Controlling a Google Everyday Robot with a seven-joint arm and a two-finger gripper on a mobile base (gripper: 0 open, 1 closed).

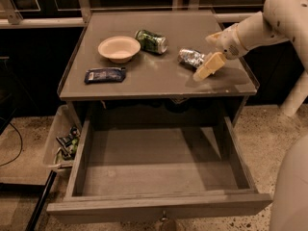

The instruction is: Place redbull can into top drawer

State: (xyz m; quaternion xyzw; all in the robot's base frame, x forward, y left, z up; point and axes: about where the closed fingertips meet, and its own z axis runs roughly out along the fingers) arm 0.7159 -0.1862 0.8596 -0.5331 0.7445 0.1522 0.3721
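- gripper (207, 55) over the right side of the tabletop (159, 78), fingers spread apart, nothing pinched
- redbull can (190, 57) lies on its side on the tabletop, just left of the gripper; its right end looks to sit between the fingers, contact unclear from this angle
- top drawer (154, 167) pulled fully out below the tabletop, grey bottom bare
- bowl (119, 48) and green can (151, 41) at the back left, dark blue packet (105, 74) near the front left
- clear bin (54, 136) with wrappers just left of the drawer
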